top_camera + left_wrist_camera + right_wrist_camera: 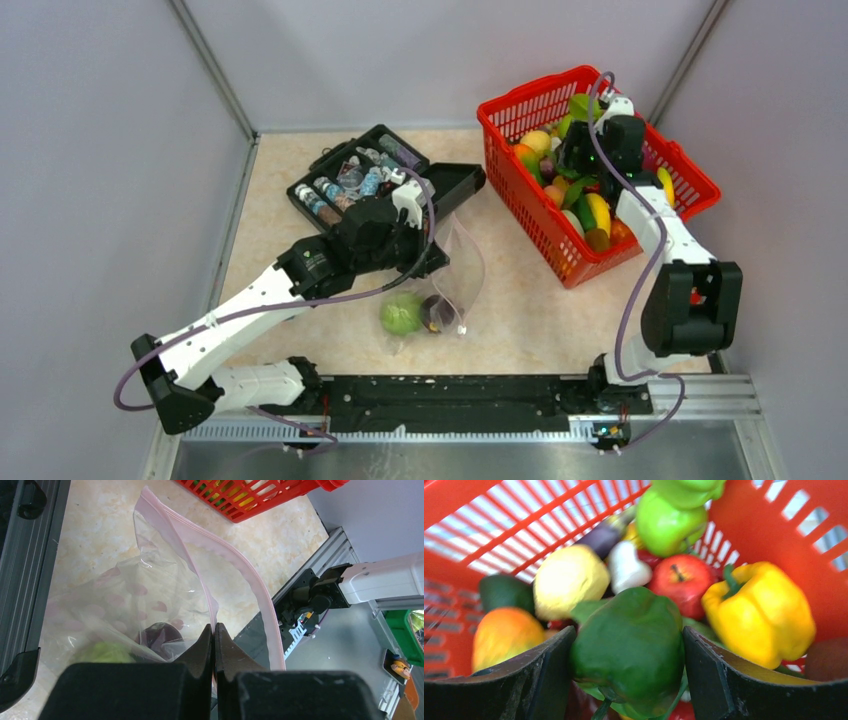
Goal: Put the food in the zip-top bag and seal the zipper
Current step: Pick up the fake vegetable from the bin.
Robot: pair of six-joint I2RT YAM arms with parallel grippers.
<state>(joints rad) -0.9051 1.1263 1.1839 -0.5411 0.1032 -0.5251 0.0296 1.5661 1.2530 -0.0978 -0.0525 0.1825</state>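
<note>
Your left gripper (214,630) is pinched shut on the clear crinkly zip-top bag (125,595) at its pinkish zipper strip (240,565), propping the mouth open for loading, while your right gripper (628,630), fingers spread wide, clasps a glossy green plastic pepper (629,665) inside the red mesh basket (499,510), seemingly ready for lifting.

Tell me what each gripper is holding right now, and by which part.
The left gripper pinches the zip-top bag by one lip of its mouth, at the zipper. The right gripper clasps a green pepper by its sides, inside the red basket.
</note>
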